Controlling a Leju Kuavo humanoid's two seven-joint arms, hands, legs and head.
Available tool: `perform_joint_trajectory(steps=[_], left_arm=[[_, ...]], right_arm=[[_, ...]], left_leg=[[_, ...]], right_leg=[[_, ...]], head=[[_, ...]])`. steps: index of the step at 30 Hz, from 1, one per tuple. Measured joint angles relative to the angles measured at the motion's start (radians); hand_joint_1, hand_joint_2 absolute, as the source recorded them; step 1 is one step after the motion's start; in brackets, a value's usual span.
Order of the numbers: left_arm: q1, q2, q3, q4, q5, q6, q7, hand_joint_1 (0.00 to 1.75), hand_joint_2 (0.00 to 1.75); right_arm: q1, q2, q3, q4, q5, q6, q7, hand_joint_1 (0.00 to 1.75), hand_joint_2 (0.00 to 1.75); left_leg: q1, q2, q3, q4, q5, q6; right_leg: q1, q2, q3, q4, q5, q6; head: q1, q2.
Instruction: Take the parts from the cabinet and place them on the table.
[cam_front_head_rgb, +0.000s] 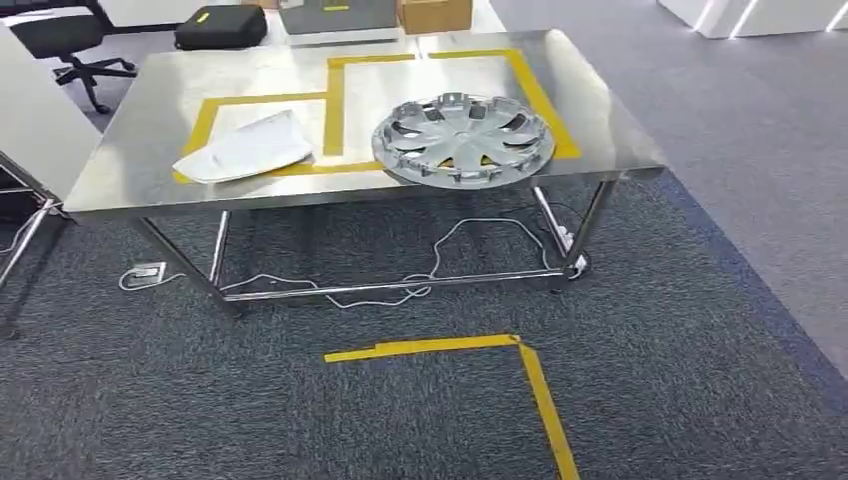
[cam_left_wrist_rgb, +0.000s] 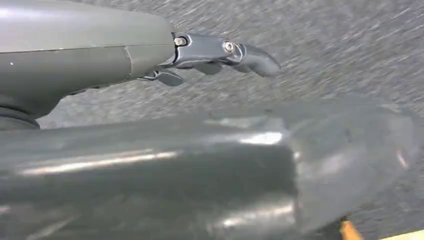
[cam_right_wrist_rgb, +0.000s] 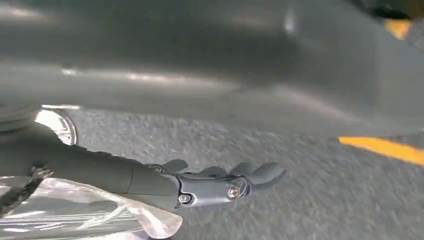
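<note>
From the head view we see a stainless-steel worktop (cam_front_head_rgb: 150, 120) on thin metal legs standing on dark grey carpet (cam_front_head_rgb: 300, 400), its top marked with yellow tape outlines (cam_front_head_rgb: 333, 100). A round silver plastic wheel cover with spokes (cam_front_head_rgb: 462, 138) lies flat on the worktop, toward its front edge on the right side, overlapping the yellow tape there. To its left, apart from it, a flat part wrapped in a white plastic bag (cam_front_head_rgb: 248, 150) also rests on the worktop, lying across the tape near the front left. A thin white cable (cam_front_head_rgb: 440, 250) trails on the carpet under the worktop, and a yellow tape corner (cam_front_head_rgb: 500, 350) is marked on the carpet in front of it. Behind the worktop we make out a black office chair (cam_front_head_rgb: 65, 40), a black bag (cam_front_head_rgb: 220, 25) and a brown cardboard box (cam_front_head_rgb: 435, 14). In the left wrist view our left hand (cam_left_wrist_rgb: 200, 52) hangs above the carpet, its dark fingers (cam_left_wrist_rgb: 255, 60) stretched out and loosely apart with nothing in them. In the right wrist view our right hand (cam_right_wrist_rgb: 215, 182) likewise hangs above the carpet, fingers (cam_right_wrist_rgb: 265, 174) extended and holding nothing; a piece of crinkled clear plastic film (cam_right_wrist_rgb: 90, 215) shows beside the wrist, though we cannot tell what it is attached to.
</note>
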Motion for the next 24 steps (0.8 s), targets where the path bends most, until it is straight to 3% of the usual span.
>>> perform_joint_trajectory(steps=[1,2,3,4,5,6,7,8,9,10,12,13,14,16,17,18,19,20,21,22,23,24], left_arm=[[-0.009,-0.001,-0.012,0.007,0.011,0.0,-0.007,0.0,0.0],[-0.015,-0.003,-0.02,0.011,0.02,0.001,-0.011,0.0,0.0],[-0.023,-0.003,-0.03,0.016,0.028,0.002,-0.015,0.0,0.0],[-0.029,-0.003,-0.038,0.019,0.031,0.003,-0.018,0.0,0.0],[-0.033,-0.003,-0.043,0.021,0.039,0.003,-0.021,0.0,0.0],[-0.037,-0.003,-0.049,0.024,0.046,0.004,-0.024,0.0,0.0],[-0.042,-0.002,-0.055,0.027,0.05,0.004,-0.028,0.0,0.0],[-0.045,-0.002,-0.06,0.029,0.053,0.005,-0.03,0.0,0.0],[-0.049,-0.002,-0.064,0.031,0.058,0.005,-0.034,0.0,0.0],[-0.053,-0.003,-0.068,0.033,0.06,0.005,-0.038,0.0,0.0],[-0.055,-0.004,-0.078,0.039,0.067,0.006,-0.044,0.0,0.0],[-0.061,-0.006,-0.085,0.041,0.071,0.006,-0.047,0.0,0.0],[-0.062,-0.006,-0.087,0.044,0.08,0.006,-0.052,0.0,0.0],[-0.066,-0.01,-0.094,0.051,0.094,0.006,-0.063,0.0,0.0],[-0.068,-0.011,-0.1,0.054,0.1,0.006,-0.066,0.0,0.0],[-0.071,-0.012,-0.107,0.057,0.102,0.006,-0.069,0.0,0.0],[-0.073,-0.013,-0.11,0.06,0.106,0.006,-0.071,0.0,0.0],[-0.074,-0.013,-0.111,0.061,0.113,0.006,-0.073,0.0,0.0],[-0.076,-0.013,-0.113,0.063,0.117,0.006,-0.076,0.0,0.0],[-0.078,-0.013,-0.116,0.064,0.123,0.006,-0.078,0.0,0.0],[-0.082,-0.013,-0.118,0.065,0.128,0.006,-0.081,0.0,0.0],[-0.084,-0.013,-0.121,0.065,0.133,0.006,-0.084,0.0,0.0]], right_arm=[[-0.004,-0.001,0.009,0.005,-0.003,0.0,-0.001,0.0,0.0],[-0.009,-0.002,0.013,0.008,-0.004,0.0,-0.001,0.0,0.0],[-0.012,-0.002,0.016,0.011,-0.004,0.0,-0.001,0.0,0.0],[-0.015,-0.003,0.017,0.013,-0.003,0.0,0.0,0.0,0.0],[-0.015,-0.004,0.018,0.015,0.0,0.0,0.001,0.0,0.0],[-0.015,-0.005,0.018,0.017,0.004,0.0,0.003,0.0,0.0],[-0.015,-0.005,0.019,0.017,0.006,0.0,0.008,0.0,0.0],[-0.015,-0.005,0.02,0.017,0.008,0.0,0.009,0.0,0.0],[-0.014,-0.007,0.023,0.017,0.01,0.0,0.01,0.0,0.0],[-0.015,-0.008,0.025,0.017,0.01,0.0,0.011,0.0,0.0],[-0.012,-0.015,0.029,0.018,0.011,0.0,0.014,0.0,0.0],[-0.013,-0.018,0.031,0.018,0.011,0.0,0.015,0.0,0.0],[-0.01,-0.02,0.032,0.018,0.013,-0.001,0.015,0.0,0.0],[-0.011,-0.021,0.032,0.02,0.022,0.0,0.017,0.0,0.0],[-0.012,-0.021,0.032,0.021,0.025,0.0,0.017,0.0,0.0],[-0.012,-0.021,0.032,0.022,0.026,0.0,0.017,0.0,0.0],[-0.012,-0.021,0.032,0.023,0.026,-0.001,0.018,0.0,0.0],[-0.011,-0.021,0.032,0.024,0.029,0.0,0.018,0.0,0.0],[-0.012,-0.021,0.032,0.025,0.03,0.0,0.018,0.0,0.0],[-0.013,-0.022,0.032,0.025,0.032,-0.001,0.018,0.0,0.0],[-0.015,-0.022,0.031,0.025,0.034,-0.001,0.018,0.0,0.0],[-0.015,-0.025,0.029,0.025,0.039,-0.001,0.018,0.0,0.0]], left_leg=[[0.002,0.0,-0.006,0.085,-0.056,-0.004],[0.003,0.0,-0.006,0.141,-0.07,-0.005],[0.004,0.0,0.004,0.175,-0.05,-0.006],[0.004,0.0,0.026,0.171,-0.007,-0.005],[0.004,0.0,0.064,0.134,0.036,-0.003],[0.004,-0.001,0.123,0.057,0.066,0.002],[0.003,-0.004,0.193,-0.04,0.053,0.009],[-0.001,-0.005,0.252,-0.141,0.02,0.016],[-0.002,-0.005,0.267,-0.175,0.0,0.022],[-0.005,-0.005,0.259,-0.175,0.001,0.023],[-0.005,-0.003,0.235,-0.176,0.022,0.04],[-0.002,0.006,0.223,-0.176,0.034,0.048],[-0.002,0.006,0.208,-0.175,0.047,0.06],[-0.004,0.009,0.177,-0.173,0.071,0.062],[-0.005,0.01,0.158,-0.171,0.085,0.062],[-0.006,0.01,0.136,-0.168,0.099,0.061],[-0.007,0.012,0.116,-0.163,0.111,0.06],[-0.007,0.012,0.097,-0.156,0.123,0.058],[-0.007,0.012,0.078,-0.15,0.133,0.055],[-0.007,0.012,0.062,-0.143,0.143,0.051],[-0.012,0.01,0.055,-0.133,0.15,0.046],[-0.013,0.011,0.049,-0.127,0.161,0.041]], right_leg=[[0.001,-0.001,-0.019,0.003,0.014,0.0],[0.002,-0.002,-0.036,0.007,0.026,0.0],[0.002,-0.003,-0.056,0.014,0.037,0.001],[0.002,-0.004,-0.072,0.024,0.047,0.001],[0.003,-0.003,-0.094,0.035,0.057,0.003],[0.003,-0.003,-0.117,0.046,0.066,0.006],[0.003,-0.002,-0.131,0.055,0.074,0.009],[0.008,-0.002,-0.141,0.065,0.08,0.015],[0.007,-0.003,-0.147,0.065,0.09,0.021],[0.005,-0.003,-0.154,0.065,0.101,0.027],[0.006,-0.003,-0.164,0.063,0.123,0.042],[0.0,0.004,-0.172,0.075,0.09,0.045],[-0.002,0.007,-0.184,0.113,0.019,0.052],[-0.003,0.007,-0.214,0.248,-0.102,0.061],[-0.003,0.007,-0.222,0.316,-0.128,0.063],[-0.003,0.007,-0.218,0.364,-0.116,0.065],[-0.003,0.007,-0.197,0.37,-0.072,0.065],[-0.003,0.007,-0.162,0.344,-0.021,0.064],[-0.003,0.007,-0.111,0.286,0.012,0.062],[-0.003,0.007,-0.043,0.199,0.009,0.059],[-0.001,0.008,0.05,0.079,-0.03,0.056],[-0.001,0.01,0.085,-0.003,-0.061,0.048]], head=[[0.0,0.0],[0.0,0.0],[0.001,0.0],[0.001,0.0],[0.0,0.0],[0.0,0.0],[0.0,0.0],[0.0,0.0],[0.003,0.0],[-0.001,0.0],[0.0,0.0],[0.0,0.0],[0.004,0.0],[0.003,0.0],[0.003,0.0],[0.003,0.0],[0.003,0.0],[0.003,0.0],[0.003,0.0],[0.003,0.0],[0.005,0.0],[0.0,0.0]])
